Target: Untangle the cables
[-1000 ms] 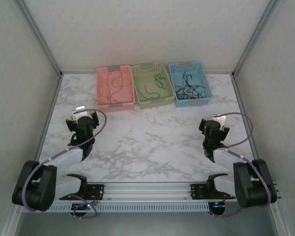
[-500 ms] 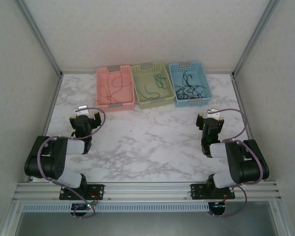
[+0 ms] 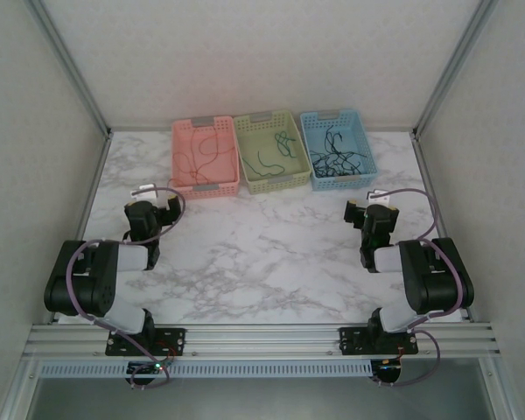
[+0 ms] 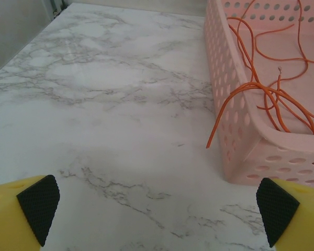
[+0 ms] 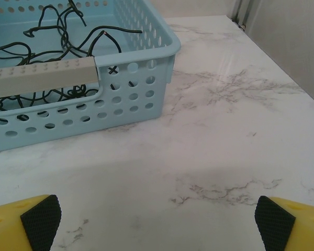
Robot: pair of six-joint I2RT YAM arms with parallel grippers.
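Sorting seems nearly done: orange cables lie in the pink basket, green cables in the green basket, black cables in the blue basket. The left end effector and right end effector gape wide and empty; a likely next move is loosening the black clump

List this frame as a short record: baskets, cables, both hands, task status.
baskets: pink basket, green basket and blue basket, in a row at the far side of the table
pink basket: orange cables, one loop draped outside over its wall
green basket: green cables
blue basket: black cables, tangled
left hand: open, empty, near the pink basket
right hand: open, empty, near the blue basket
task status: cables sorted by colour; black ones look knotted
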